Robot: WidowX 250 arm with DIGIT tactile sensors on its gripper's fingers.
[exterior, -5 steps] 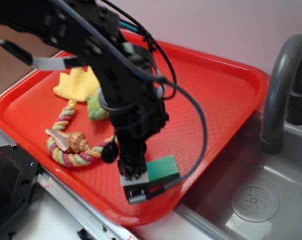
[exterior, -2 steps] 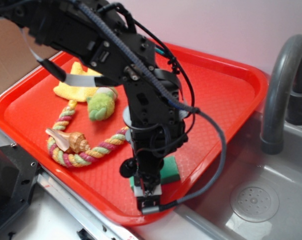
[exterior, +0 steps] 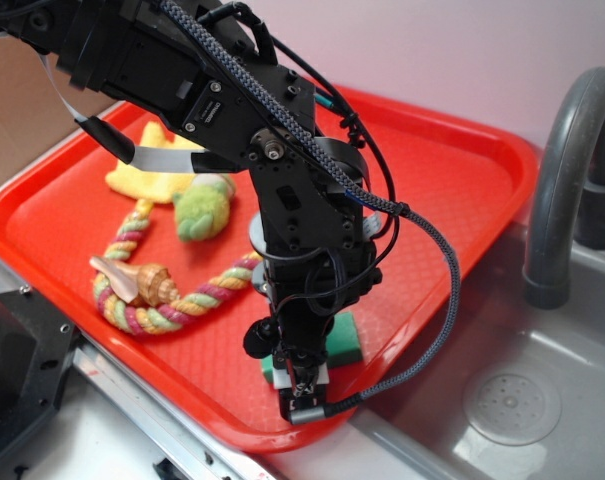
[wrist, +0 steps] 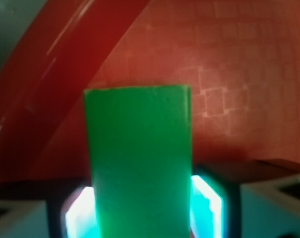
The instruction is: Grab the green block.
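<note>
Gripper (exterior: 300,388): pointed down at the near edge of the red tray (exterior: 452,190), over the green block (exterior: 344,340). In the wrist view the gripper (wrist: 142,210) has one finger on each side of the block, pads (wrist: 208,206) right against its long sides. Fingers straddle the block and are squeezing it.
Green block (wrist: 140,168): flat on the tray floor (wrist: 239,74), near-right part, close to the near rim; half hidden under the arm in the exterior view.
Rope toy (exterior: 182,300): left of the gripper, well apart from the block; fuzzy light-green plush part beside the yellow cloth.
Seashell (exterior: 132,280): resting on the rope loop.
Yellow cloth (exterior: 147,170): far-left area of tray.
Sink (exterior: 522,400): right of tray, with grey faucet (exterior: 572,170).
</note>
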